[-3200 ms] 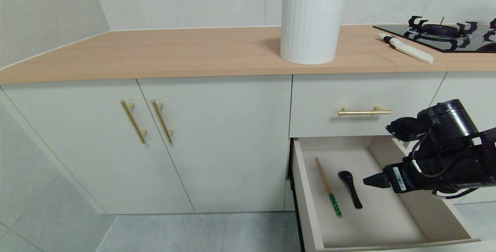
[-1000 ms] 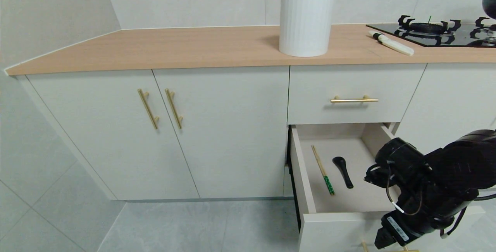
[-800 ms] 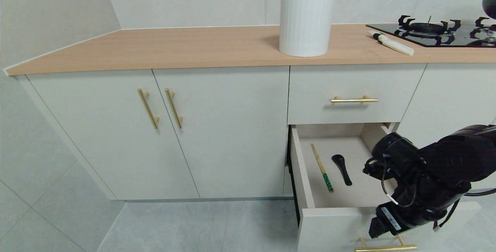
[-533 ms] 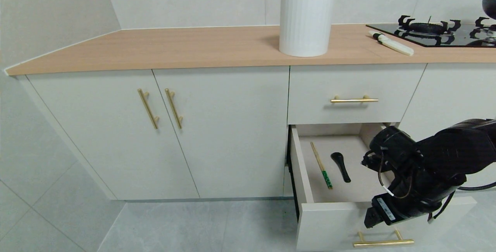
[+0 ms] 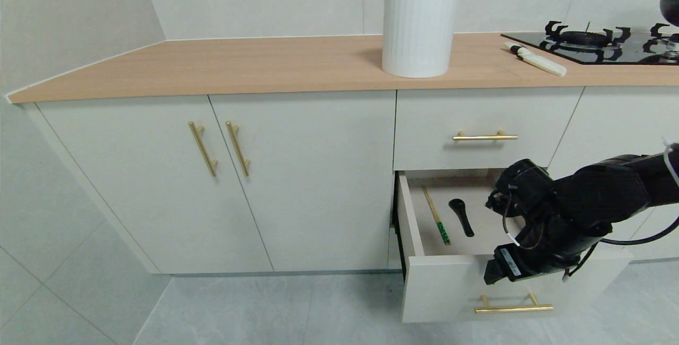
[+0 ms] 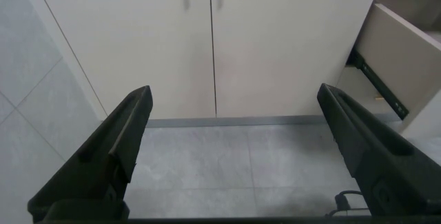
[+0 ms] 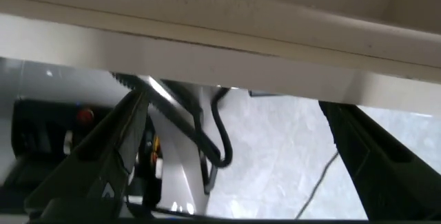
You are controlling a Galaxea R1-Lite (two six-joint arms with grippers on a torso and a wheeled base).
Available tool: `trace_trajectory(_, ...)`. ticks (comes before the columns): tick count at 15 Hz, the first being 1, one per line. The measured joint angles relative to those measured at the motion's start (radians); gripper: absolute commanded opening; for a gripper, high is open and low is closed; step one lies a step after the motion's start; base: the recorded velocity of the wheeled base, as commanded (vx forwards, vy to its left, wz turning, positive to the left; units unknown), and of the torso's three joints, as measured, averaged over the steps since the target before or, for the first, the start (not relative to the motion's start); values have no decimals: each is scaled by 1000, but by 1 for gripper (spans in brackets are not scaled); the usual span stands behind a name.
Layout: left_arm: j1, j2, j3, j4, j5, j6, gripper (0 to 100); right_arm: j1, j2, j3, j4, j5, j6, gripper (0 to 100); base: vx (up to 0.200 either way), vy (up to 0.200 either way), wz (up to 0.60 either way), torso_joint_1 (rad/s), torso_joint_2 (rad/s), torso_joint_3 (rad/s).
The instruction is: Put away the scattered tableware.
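The drawer stands partly pulled out of the cabinet. Its travel runs straight back under the closed drawer above it, so the move ahead looks like a plain push along that line. The right hand sits at the outer face of the drawer front, just above the brass handle and apparently against the panel, though actual contact cannot be confirmed. Its fingers are spread wide and hold nothing, as the right wrist view shows, with the drawer's front edge crossing above them. Inside the drawer, the chopsticks lie near its left wall and the black spoon lies just beside them, toward the middle. Both have their long axes running along the drawer's depth, in line with its travel, so a steady push should leave them lying as they are. The right arm is clearly the nearer one. The left hand hangs released and empty, low and well to the left of the drawer, facing the cabinet doors and the floor. Above the drawer and well apart from it, a pale knife lies on the table. If the knife counts as tableware, the tidying is not yet complete.
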Motion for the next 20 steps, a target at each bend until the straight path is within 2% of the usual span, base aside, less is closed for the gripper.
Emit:
trace_trajectory(10, 0, 0, 0, 0, 0, 0, 100, -9, 61, 16, -214, -61, 78, 100, 0, 0, 0, 0, 0, 0)
trace_trajectory(16, 0, 0, 0, 0, 0, 0, 100, -29, 85, 85, -487, -95, 79, 100, 0, 0, 0, 0, 0, 0)
trace_trajectory(20, 0, 0, 0, 0, 0, 0, 100, -45, 126, 109, -599, -111, 79, 100, 0, 0, 0, 0, 0, 0)
